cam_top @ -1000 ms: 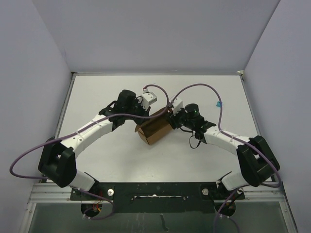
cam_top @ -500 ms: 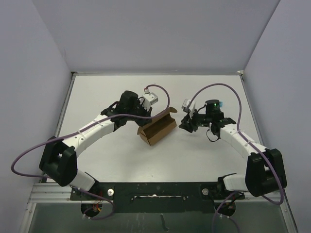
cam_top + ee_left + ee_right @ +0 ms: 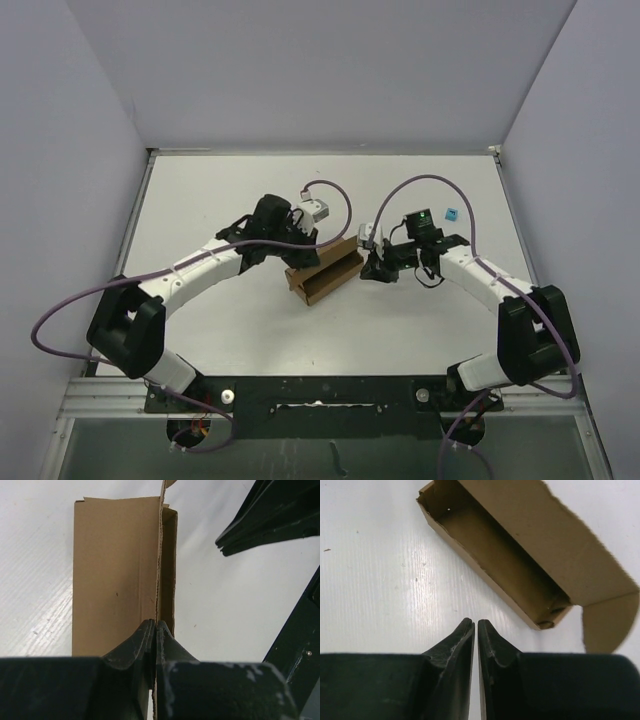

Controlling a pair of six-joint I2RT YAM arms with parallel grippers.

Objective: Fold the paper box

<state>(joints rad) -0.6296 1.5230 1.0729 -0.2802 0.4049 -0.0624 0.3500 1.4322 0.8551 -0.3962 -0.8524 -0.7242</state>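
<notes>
Right gripper (image 3: 475, 626) back beside box (image 3: 322, 270), fingers now nearly closed, empty (flap push next?); left gripper (image 3: 154, 626) pinches its wall.

Paper box (image 3: 325, 272) lying on table (image 3: 220, 200) near its centre, between the two arms, left gripper (image 3: 154, 627) on box's left rear wall, right gripper (image 3: 475, 625) just beside box's right end, not touching, small cube (image 3: 451, 213) behind right arm, well apart from box

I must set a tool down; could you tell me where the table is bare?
Free: the far strip along the back wall, and the near strip between the paper box and the base rail. Crowded: centre, around the box.
</notes>
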